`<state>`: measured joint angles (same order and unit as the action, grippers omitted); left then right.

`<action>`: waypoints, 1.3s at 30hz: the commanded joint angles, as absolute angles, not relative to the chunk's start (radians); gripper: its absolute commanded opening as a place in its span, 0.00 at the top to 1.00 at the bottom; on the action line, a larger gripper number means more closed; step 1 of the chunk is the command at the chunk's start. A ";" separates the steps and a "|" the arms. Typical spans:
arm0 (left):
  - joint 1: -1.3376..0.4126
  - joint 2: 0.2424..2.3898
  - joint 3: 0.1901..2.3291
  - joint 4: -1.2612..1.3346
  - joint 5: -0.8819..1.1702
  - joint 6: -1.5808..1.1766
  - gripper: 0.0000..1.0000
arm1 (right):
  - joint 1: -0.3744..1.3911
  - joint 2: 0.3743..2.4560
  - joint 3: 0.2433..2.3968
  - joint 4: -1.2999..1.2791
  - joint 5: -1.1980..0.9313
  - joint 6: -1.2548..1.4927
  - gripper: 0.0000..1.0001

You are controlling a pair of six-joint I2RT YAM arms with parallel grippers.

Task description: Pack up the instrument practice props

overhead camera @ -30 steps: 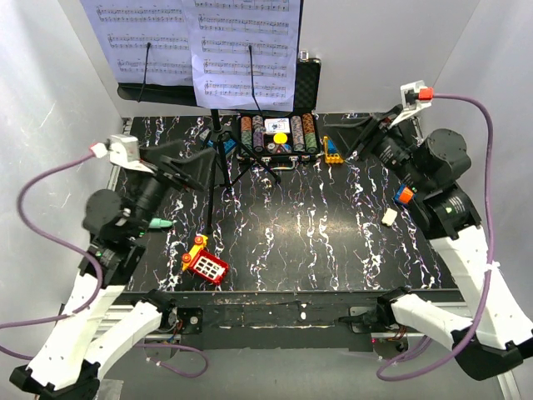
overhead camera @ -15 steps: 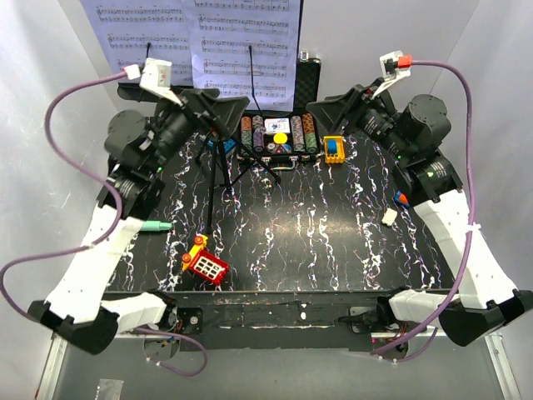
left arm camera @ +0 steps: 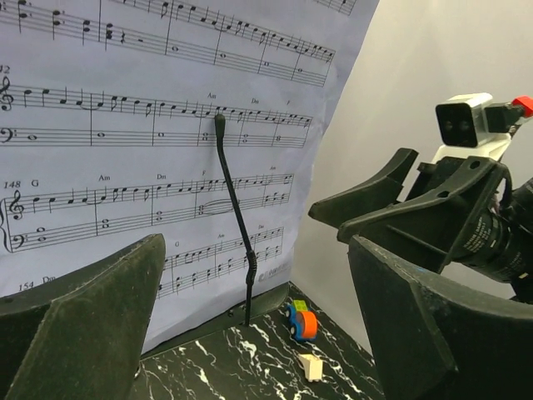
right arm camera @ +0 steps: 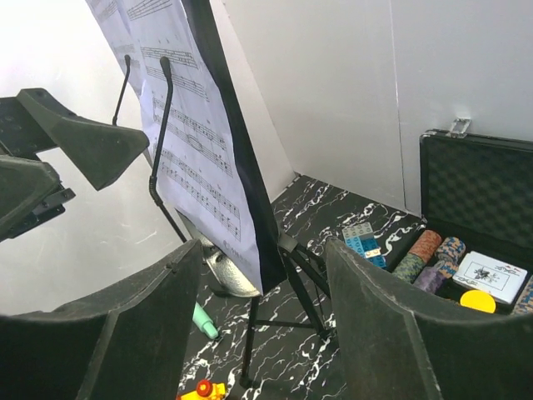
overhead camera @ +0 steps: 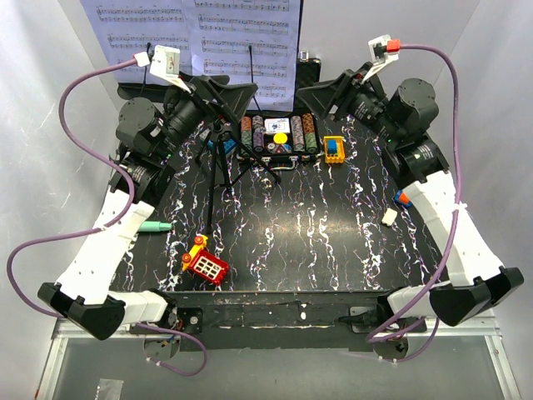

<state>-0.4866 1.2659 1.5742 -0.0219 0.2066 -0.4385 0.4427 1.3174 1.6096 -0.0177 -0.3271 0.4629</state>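
Observation:
The black tripod music stand (overhead camera: 213, 171) stands at the back left with white sheet-music pages (overhead camera: 200, 42) on its desk, held by thin black wire arms (left arm camera: 236, 218). My left gripper (overhead camera: 229, 96) is open and raised just in front of the right-hand page (left arm camera: 125, 167). My right gripper (overhead camera: 316, 93) is open, raised at the page's right edge, facing the left one. In the right wrist view the pages (right arm camera: 196, 158) and tripod legs (right arm camera: 287, 317) lie between my fingers. The mint-green microphone (overhead camera: 155, 226) lies on the table at the left and also shows in the right wrist view (right arm camera: 203, 321). I cannot pick out the small mic stand.
An open black case of poker chips (overhead camera: 279, 133) sits beside the stand. A yellow-blue block (overhead camera: 333, 148) is beside it. A red-and-yellow toy (overhead camera: 205, 262) lies front left. An orange-blue toy (overhead camera: 403, 197) and a beige block (overhead camera: 389, 216) lie at the right. White walls enclose the table.
Both arms have risen a little and swung inward to the music stand. The grippers now face each other at the sheet music. Both stay open.

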 commanded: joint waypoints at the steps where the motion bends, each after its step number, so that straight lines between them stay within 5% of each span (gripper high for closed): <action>1: -0.486 1.265 1.615 0.015 0.219 -0.430 0.10 | 0.459 1.342 1.692 0.051 -0.364 0.428 0.30; 11: -0.486 1.328 1.663 0.005 0.242 -0.422 0.20 | 0.525 1.443 1.845 -0.084 -0.270 0.313 0.32; 23: -0.486 1.350 1.678 0.017 0.248 -0.425 0.25 | 0.531 1.471 1.852 -0.075 -0.304 0.319 0.57; 39: -0.486 1.356 1.674 0.054 0.273 -0.448 0.49 | 0.531 1.450 1.830 -0.072 -0.295 0.321 0.95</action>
